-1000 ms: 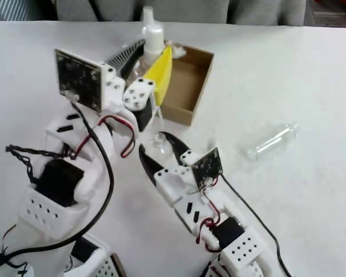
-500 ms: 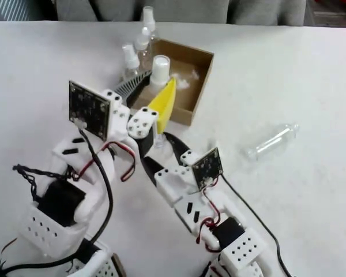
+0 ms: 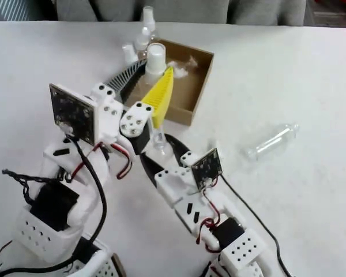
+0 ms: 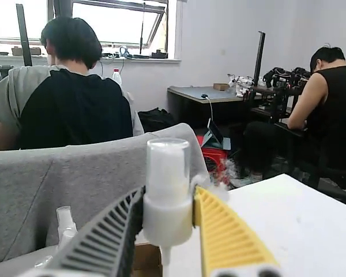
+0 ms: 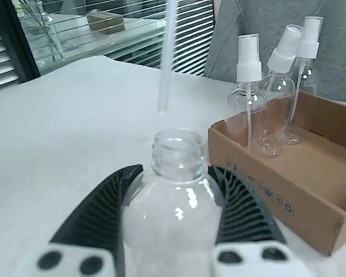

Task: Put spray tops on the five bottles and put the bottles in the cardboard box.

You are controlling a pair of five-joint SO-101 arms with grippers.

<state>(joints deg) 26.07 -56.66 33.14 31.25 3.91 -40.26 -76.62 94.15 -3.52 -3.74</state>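
A white table (image 3: 288,69) with two robot arms reaching over it from the near edge. Toward the far side sits an open cardboard box (image 5: 277,184).

Three capped bottles (image 5: 275,86) stand upright inside the box, clustered at one end, each with its spray top on. That part of the job looks finished: three of five.

The right gripper (image 5: 174,173) sits low on the table just in front of the box. Its black fingers are clenched around the shoulders of a fourth clear bottle (image 5: 173,219), which stands upright with an open neck and no top.

The left gripper (image 4: 168,196) is raised above it. One grey finger and one yellow finger pinch a white spray top (image 4: 167,184) by its collar, nozzle cap up. The thin tube (image 5: 167,57) hangs down from the top, and its end is just above the open neck, not yet inside.

A fifth bottle (image 3: 271,141) lies on its side on the bare table, well apart from the box on the right arm's side, also without a top.

By my reckoning, what is left is feeding the tube in and seating this top, boxing that bottle, then capping and boxing the one lying down. I cannot see a spare top for it.
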